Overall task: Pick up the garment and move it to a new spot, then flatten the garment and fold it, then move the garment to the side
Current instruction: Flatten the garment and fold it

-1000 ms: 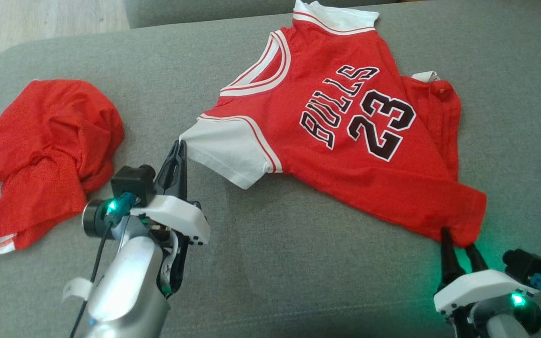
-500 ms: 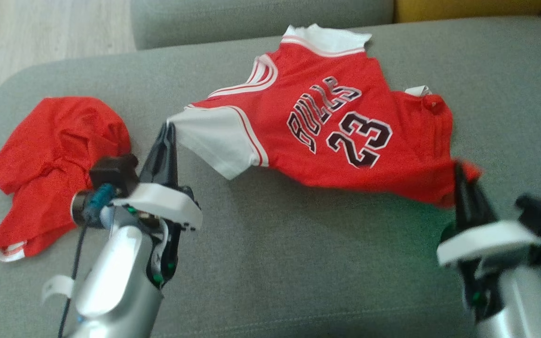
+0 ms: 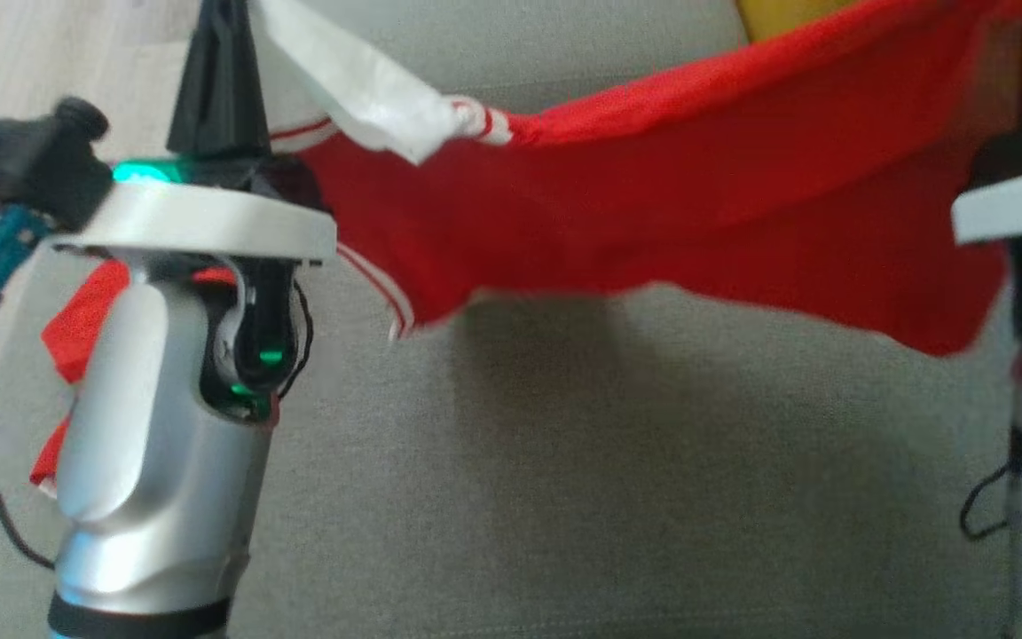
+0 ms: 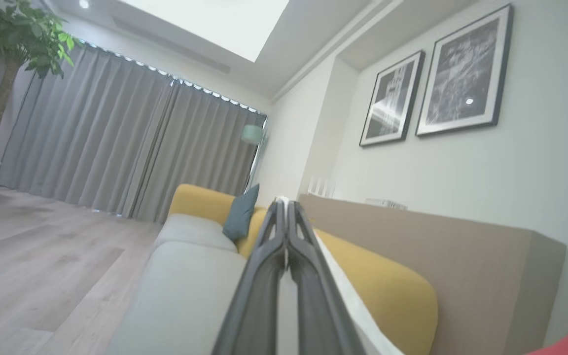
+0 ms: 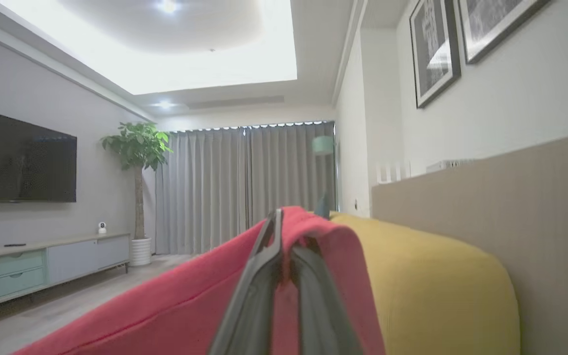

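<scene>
Left end effector (image 4: 282, 204) and right end effector (image 5: 284, 224) each pinch the garment (image 3: 653, 204) aloft.

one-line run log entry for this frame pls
phase: pick-up | left gripper: shut on jersey | right gripper: shut on jersey | jersey: slung between both, above sofa

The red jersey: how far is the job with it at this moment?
Done: the jersey is lifted off the grey sofa seat. In hand: it hangs stretched between the left gripper, shut on the white sleeve, and the right gripper, shut on a red edge. Left: set it down at a new spot, flatten, fold, move aside.
</scene>
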